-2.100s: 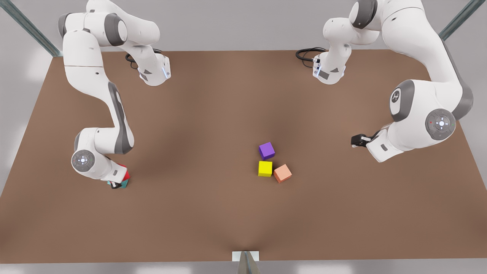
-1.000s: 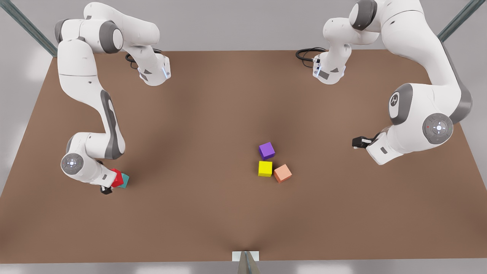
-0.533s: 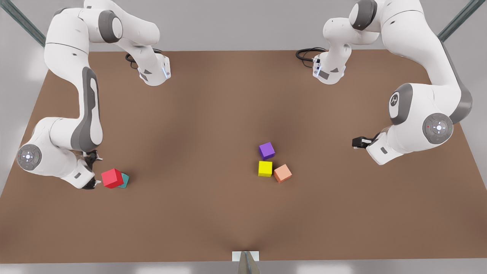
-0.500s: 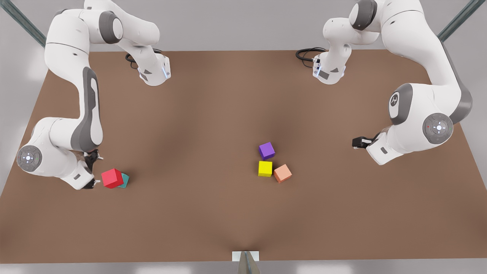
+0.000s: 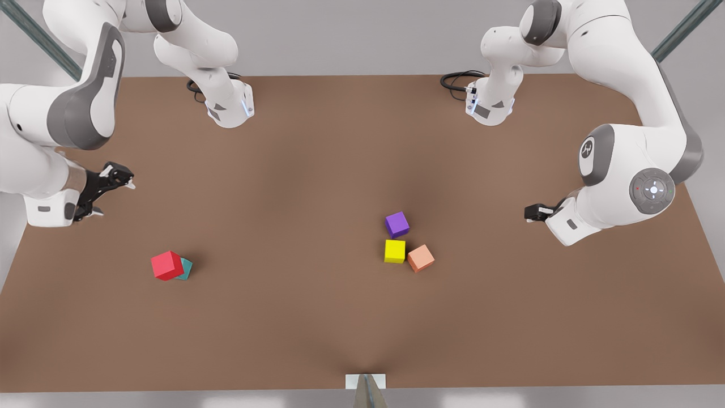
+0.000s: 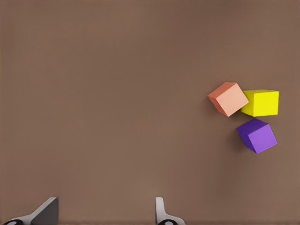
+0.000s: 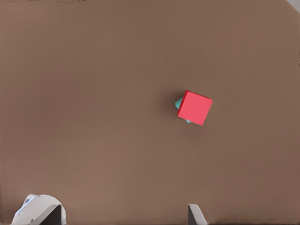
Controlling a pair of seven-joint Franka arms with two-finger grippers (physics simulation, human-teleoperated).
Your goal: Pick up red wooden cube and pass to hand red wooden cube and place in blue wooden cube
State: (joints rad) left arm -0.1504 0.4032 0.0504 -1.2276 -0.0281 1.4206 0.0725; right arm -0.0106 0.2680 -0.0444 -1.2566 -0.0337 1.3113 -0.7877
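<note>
we see the red cube (image 5: 166,265) sitting on top of the teal cube (image 5: 185,268) on the brown table (image 5: 294,317), toward the front view's left. the right gripper (image 5: 107,190) hangs above and apart from them, fingers spread and empty. the left gripper (image 5: 531,212) waits at the front view's right, open and empty, well apart from the purple cube (image 5: 397,224), yellow cube (image 5: 395,251) and salmon cube (image 5: 421,258).
</note>
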